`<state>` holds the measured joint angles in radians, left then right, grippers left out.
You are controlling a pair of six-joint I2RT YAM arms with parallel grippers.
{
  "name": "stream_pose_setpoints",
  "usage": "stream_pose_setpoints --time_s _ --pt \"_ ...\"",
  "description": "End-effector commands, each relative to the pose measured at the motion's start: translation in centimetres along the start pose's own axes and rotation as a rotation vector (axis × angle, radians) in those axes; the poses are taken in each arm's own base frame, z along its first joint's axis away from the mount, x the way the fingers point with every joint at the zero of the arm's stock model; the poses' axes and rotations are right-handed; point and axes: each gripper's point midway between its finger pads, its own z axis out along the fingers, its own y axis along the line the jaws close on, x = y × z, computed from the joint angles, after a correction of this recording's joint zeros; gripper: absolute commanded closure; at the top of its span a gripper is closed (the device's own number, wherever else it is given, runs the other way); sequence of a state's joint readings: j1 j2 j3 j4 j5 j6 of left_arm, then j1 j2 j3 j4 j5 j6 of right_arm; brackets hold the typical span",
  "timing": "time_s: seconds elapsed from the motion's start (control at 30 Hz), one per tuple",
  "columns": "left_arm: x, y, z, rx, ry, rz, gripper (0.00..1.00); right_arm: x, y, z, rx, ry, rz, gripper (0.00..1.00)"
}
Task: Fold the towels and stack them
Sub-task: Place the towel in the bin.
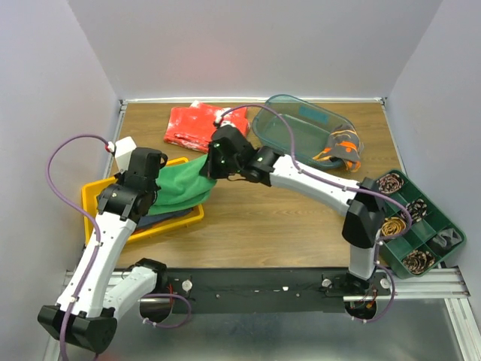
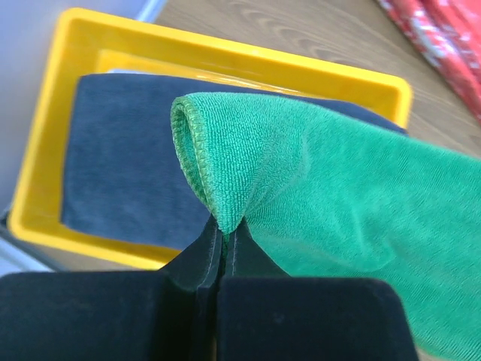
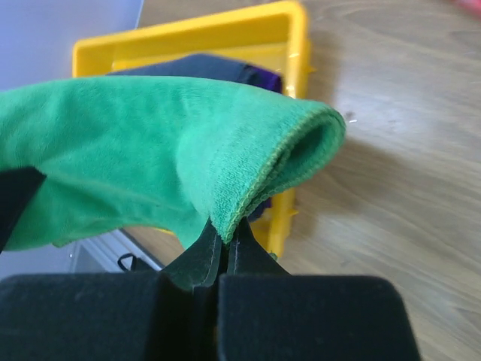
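Left gripper (image 2: 219,229) and right gripper (image 3: 224,229) each clench an edge of the bright green terry towel (image 1: 184,184). Towel spans the yellow plastic bin (image 1: 180,223) at the wooden table (image 1: 285,226) left edge.

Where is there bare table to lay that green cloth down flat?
The widest bare wood lies in the middle front, bordered by the yellow bin, the right arm above and the front rail. The back is crowded: red cloth and clear tub. The right edge holds the green organiser tray.
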<state>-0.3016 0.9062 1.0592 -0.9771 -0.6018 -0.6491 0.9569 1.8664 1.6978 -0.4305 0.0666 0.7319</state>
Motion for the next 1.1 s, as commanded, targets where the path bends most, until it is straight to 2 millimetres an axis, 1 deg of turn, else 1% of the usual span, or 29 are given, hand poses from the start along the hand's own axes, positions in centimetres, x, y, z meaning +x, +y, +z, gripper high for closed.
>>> stream_pose_setpoints --time_s 0.0,0.03,0.07,0.1,0.13,0.17,0.2,0.27,0.3,0.33,0.4,0.5,0.53,0.57,0.6,0.63,0.67,0.7,0.73,0.77,0.8,0.83,0.87,0.9,0.93,0.97,1.0,1.03,1.07 --pt "-1.2 3.9 0.0 -0.140 -0.028 0.022 1.00 1.4 3.4 1.8 -0.029 0.001 -0.051 0.99" --pt "-1.0 4.4 0.2 -0.161 -0.022 0.030 1.00 1.7 3.8 2.2 -0.033 0.004 -0.052 0.99" --pt "-1.2 5.4 0.4 -0.195 -0.018 0.026 1.00 1.6 4.9 2.2 -0.054 0.001 -0.052 0.99" --pt "-1.1 5.8 0.5 -0.209 -0.012 0.032 1.00 2.5 4.6 3.3 -0.039 0.023 -0.056 0.99" --pt "-0.9 6.2 0.8 -0.223 -0.005 0.036 1.00 2.7 4.9 3.6 -0.042 0.028 -0.058 0.99" --pt "-0.9 6.7 1.0 -0.235 -0.001 0.048 1.00 2.9 5.9 3.7 -0.058 0.027 -0.061 0.99" --pt "-1.0 7.2 1.3 -0.247 0.004 0.034 1.00 3.3 5.8 4.3 -0.052 0.030 -0.063 0.99" --pt "-0.7 7.9 1.7 -0.266 0.018 0.030 1.00 3.9 6.1 4.9 -0.057 0.036 -0.066 0.99" --pt "-0.8 8.5 1.8 -0.281 0.025 0.023 1.00 3.6 6.5 4.9 -0.062 0.030 -0.067 0.99" --pt "-0.8 8.7 1.9 -0.282 0.026 0.019 1.00 4.1 6.1 5.7 -0.049 0.042 -0.070 0.99" --pt "-0.9 9.0 2.2 -0.285 0.028 0.015 1.00 4.0 6.2 6.1 -0.046 0.038 -0.080 0.99" --pt "-0.8 9.6 2.7 -0.301 0.047 0.000 1.00 4.3 5.5 7.0 -0.018 0.041 -0.112 0.98" --pt "-0.5 9.7 3.0 -0.302 0.067 0.001 0.96 4.1 5.5 7.0 -0.013 0.036 -0.117 0.93" --pt "-0.5 9.8 3.2 -0.304 0.076 0.005 0.91 4.6 5.0 7.6 0.002 0.051 -0.130 0.87" --pt "-0.2 10.0 3.3 -0.314 0.095 0.007 0.86 4.7 4.9 7.5 0.008 0.058 -0.134 0.70" --pt "0.0 10.2 3.5 -0.326 0.111 0.005 0.78 4.8 4.6 7.6 0.019 0.058 -0.139 0.62" --pt "0.0 10.5 3.4 -0.340 0.111 -0.001 0.67 4.7 4.4 7.6 0.028 0.054 -0.149 0.55" --pt "-0.2 10.7 3.4 -0.345 0.104 -0.009 0.53 4.6 4.2 7.3 0.038 0.057 -0.158 0.45" --pt "-0.3 10.9 3.2 -0.346 0.092 -0.015 0.48 4.3 4.2 7.1 0.047 0.049 -0.166 0.42" --pt "-0.4 11.1 3.1 -0.343 0.091 -0.008 0.45 3.7 4.3 6.8 0.049 0.038 -0.181 0.40" --pt "-0.6 11.6 3.0 -0.358 0.087 -0.021 0.43 3.3 4.2 6.2 0.059 0.036 -0.189 0.36" --pt "-0.8 11.7 2.9 -0.361 0.084 -0.027 0.39 3.0 4.0 6.0 0.072 0.028 -0.196 0.36" --pt "-1.4 11.5 2.7 -0.350 0.072 -0.036 0.35 2.8 3.8 5.6 0.081 0.025 -0.204 0.36" --pt "-1.3 11.0 2.7 -0.324 0.082 -0.040 0.34 2.7 3.6 5.3 0.087 0.023 -0.207 0.36" --pt "-1.6 10.7 2.6 -0.307 0.079 -0.047 0.35 2.2 3.9 4.6 0.081 0.009 -0.206 0.36" --pt "-1.9 10.2 2.6 -0.281 0.071 -0.057 0.37 2.2 3.7 4.4 0.082 0.010 -0.209 0.36" --pt "-2.1 9.3 2.8 -0.229 0.066 -0.075 0.39 2.7 3.3 4.3 0.088 0.020 -0.212 0.37" --pt "-2.1 8.7 2.8 -0.196 0.064 -0.089 0.41 2.3 3.4 3.8 0.085 0.009 -0.209 0.37" --pt "-1.8 8.2 3.0 -0.170 0.072 -0.098 0.46 2.4 3.2 3.7 0.087 0.009 -0.208 0.38"
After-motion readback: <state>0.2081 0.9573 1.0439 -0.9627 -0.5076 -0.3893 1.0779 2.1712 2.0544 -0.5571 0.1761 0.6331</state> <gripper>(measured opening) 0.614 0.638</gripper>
